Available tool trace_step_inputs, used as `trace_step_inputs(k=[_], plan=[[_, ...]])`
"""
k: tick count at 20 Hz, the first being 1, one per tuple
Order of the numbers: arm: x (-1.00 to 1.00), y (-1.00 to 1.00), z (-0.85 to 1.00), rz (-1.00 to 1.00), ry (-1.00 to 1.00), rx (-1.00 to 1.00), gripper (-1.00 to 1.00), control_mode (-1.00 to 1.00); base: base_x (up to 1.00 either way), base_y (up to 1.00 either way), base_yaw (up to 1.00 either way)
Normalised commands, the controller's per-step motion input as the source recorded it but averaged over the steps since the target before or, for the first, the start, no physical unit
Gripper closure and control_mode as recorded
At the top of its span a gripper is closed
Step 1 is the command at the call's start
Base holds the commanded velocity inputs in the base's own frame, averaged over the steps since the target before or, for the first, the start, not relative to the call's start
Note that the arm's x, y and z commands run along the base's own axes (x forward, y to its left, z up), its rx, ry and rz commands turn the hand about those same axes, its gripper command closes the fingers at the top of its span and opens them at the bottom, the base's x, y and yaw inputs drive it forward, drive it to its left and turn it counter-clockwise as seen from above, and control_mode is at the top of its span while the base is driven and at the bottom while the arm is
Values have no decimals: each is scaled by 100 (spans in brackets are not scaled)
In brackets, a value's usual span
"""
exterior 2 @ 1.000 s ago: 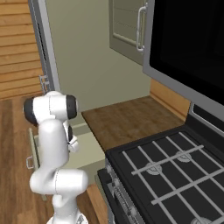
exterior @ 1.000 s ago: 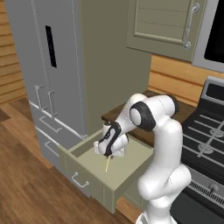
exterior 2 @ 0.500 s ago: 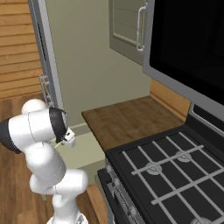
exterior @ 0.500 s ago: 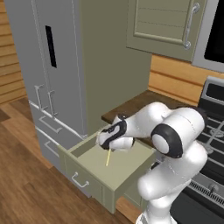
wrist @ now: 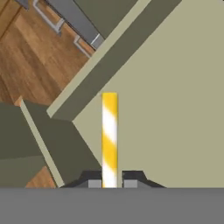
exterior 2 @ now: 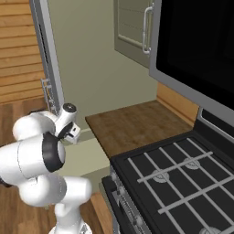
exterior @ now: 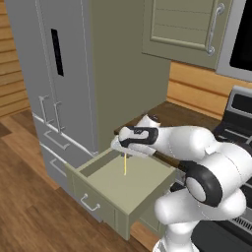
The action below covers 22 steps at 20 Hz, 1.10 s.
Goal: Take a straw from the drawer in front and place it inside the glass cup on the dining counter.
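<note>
My gripper (exterior: 124,150) hangs over the open sage-green drawer (exterior: 115,183), shut on the top end of the straw (exterior: 125,164). The straw is thin and pale yellow and points straight down, its lower end above the drawer's floor. In the hand view the straw (wrist: 109,138) shows yellow and white stripes and stands between my two dark fingertips (wrist: 89,180), over the drawer floor (wrist: 175,109). The glass cup and the dining counter are out of view.
A grey fridge (exterior: 54,83) with long handles stands left of the drawer. A wood countertop (exterior 2: 128,125) lies behind the drawer, a black stove (exterior 2: 178,173) to its right, and wall cabinets (exterior: 184,29) hang above. Wood floor (exterior: 29,206) spreads at the lower left.
The arm has swung and lifted the hand with the straw from low inside the drawer to just above it. The straw still hangs upright in the shut jaws.
</note>
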Motion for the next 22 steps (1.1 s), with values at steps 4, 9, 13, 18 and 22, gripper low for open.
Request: trace_step_inputs(k=[4,9,13,18,22], plan=[[0,13,100,15,-3,-1,100,-100,0,0,0],[0,2,100,17,-5,-8,100,-100,0,0,0],[-38,-1,100,14,-25,-29,100,-100,0,0,0],[-58,-21,90,6,-29,-27,100,-100,0,0,0],[-46,-52,48,0,-10,-9,100,-100,0,0,0]])
